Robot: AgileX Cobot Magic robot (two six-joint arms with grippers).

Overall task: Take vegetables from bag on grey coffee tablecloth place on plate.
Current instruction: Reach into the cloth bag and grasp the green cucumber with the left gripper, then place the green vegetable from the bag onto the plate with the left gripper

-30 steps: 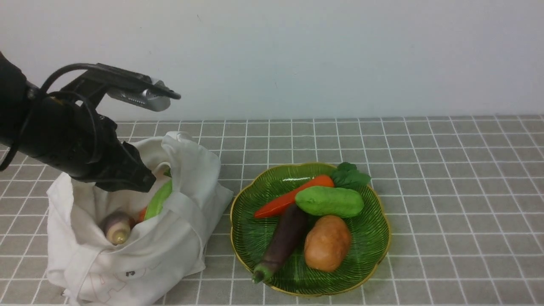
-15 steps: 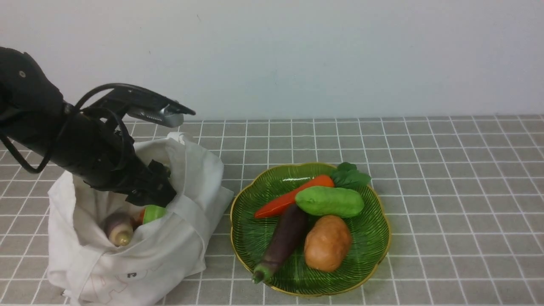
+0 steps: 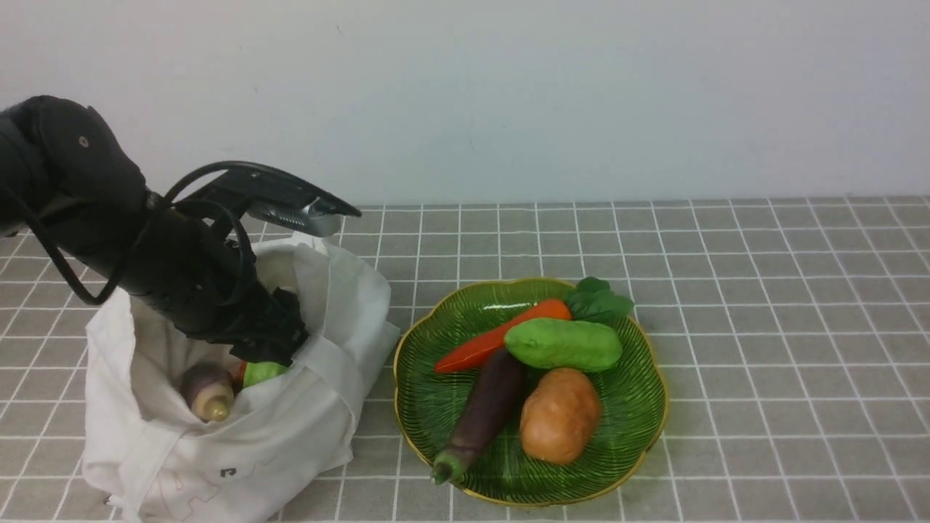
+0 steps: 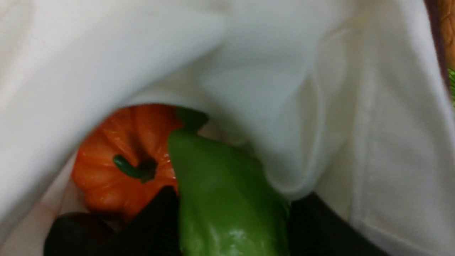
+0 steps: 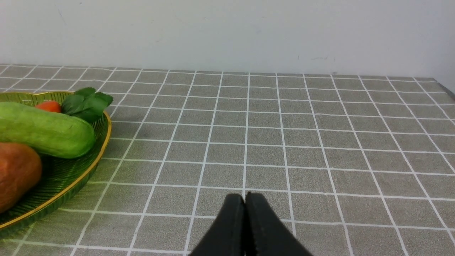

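Since the earlier frame my left gripper [image 4: 234,217] has moved rightward and down into the bag [image 3: 240,450], its mouth shifting slightly with it. Left side: purple-and-cream root [image 3: 208,392] lying in the bag, orange pumpkin [image 4: 124,160] beside the green vegetable [image 4: 227,199]. My left fingers stand on either side of that green one; whether they grip firmly, I can't tell. Step in hand, as I judge it: taking the green vegetable from the bag. Next: secure the hold, lift clear of the folds, carry right. Centre: plate [image 3: 647,443] on the tablecloth [image 3: 785,363], bearing carrot, eggplant, cucumber and potato. Right: my right gripper [image 5: 247,195], fingertips together, nothing held, over the cloth.
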